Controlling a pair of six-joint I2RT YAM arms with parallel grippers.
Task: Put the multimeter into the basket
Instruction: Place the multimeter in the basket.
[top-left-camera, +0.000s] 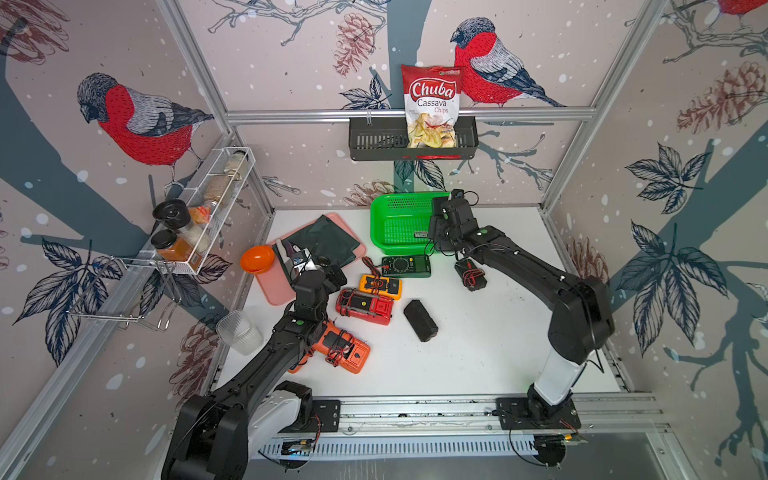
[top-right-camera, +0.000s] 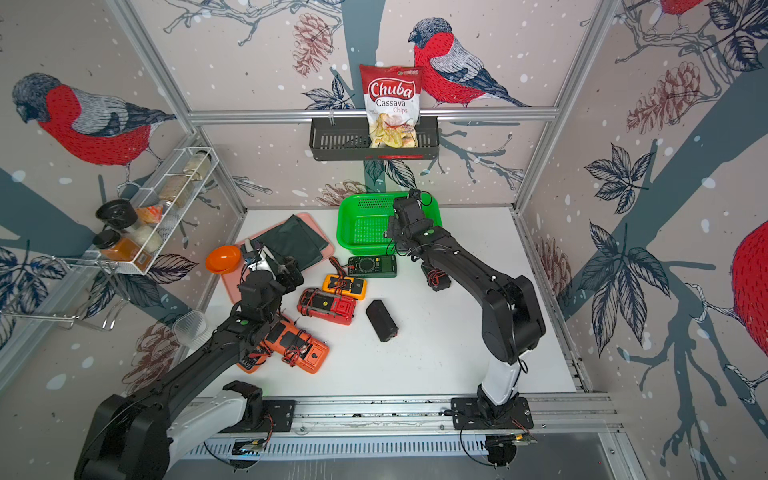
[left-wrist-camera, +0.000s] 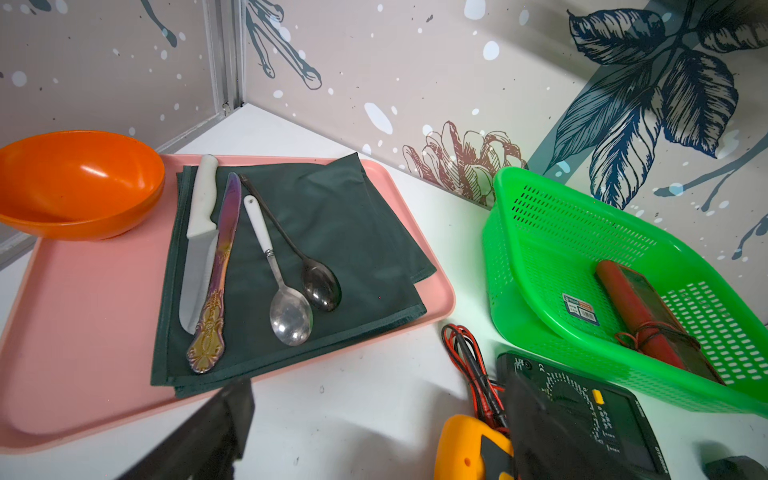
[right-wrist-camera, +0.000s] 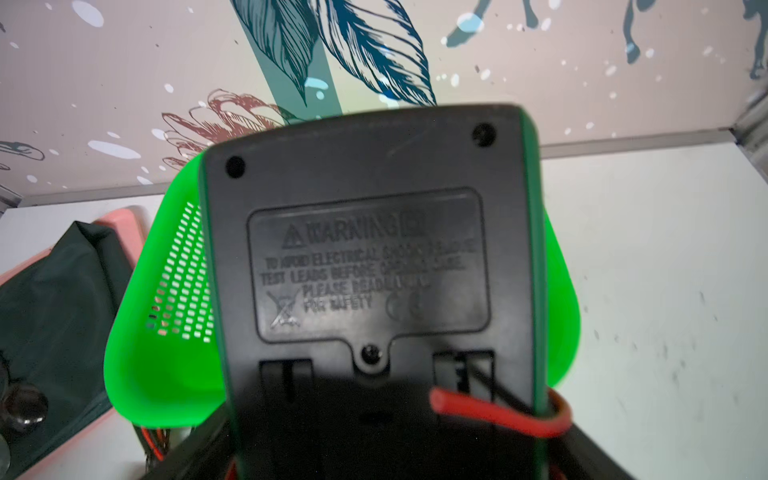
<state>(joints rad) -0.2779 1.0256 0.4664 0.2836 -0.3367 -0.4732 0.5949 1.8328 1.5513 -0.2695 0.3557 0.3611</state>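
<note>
The green basket (top-left-camera: 395, 208) stands at the back of the white table. My right gripper (top-left-camera: 436, 232) hangs over its right part. In the right wrist view a dark multimeter (right-wrist-camera: 365, 249) with a red lead round it fills the space between the jaws, its black back facing the camera. I cannot see whether the fingers press on it. The left wrist view shows another, red multimeter (left-wrist-camera: 648, 316) inside the basket (left-wrist-camera: 511, 249). My left gripper (left-wrist-camera: 382, 415) is open and empty above the near edge of the pink tray. Beside it lies a yellow multimeter (left-wrist-camera: 465, 453).
Several more multimeters lie mid-table: dark green (top-left-camera: 406, 266), yellow (top-left-camera: 380, 286), red (top-left-camera: 365, 306), orange (top-left-camera: 345, 351). Two black ones (top-left-camera: 420, 320) (top-left-camera: 470, 274) lie to their right. At the left are a pink tray (top-left-camera: 274, 286) with cloth and cutlery, an orange bowl (top-left-camera: 257, 258) and a clear cup (top-left-camera: 239, 332).
</note>
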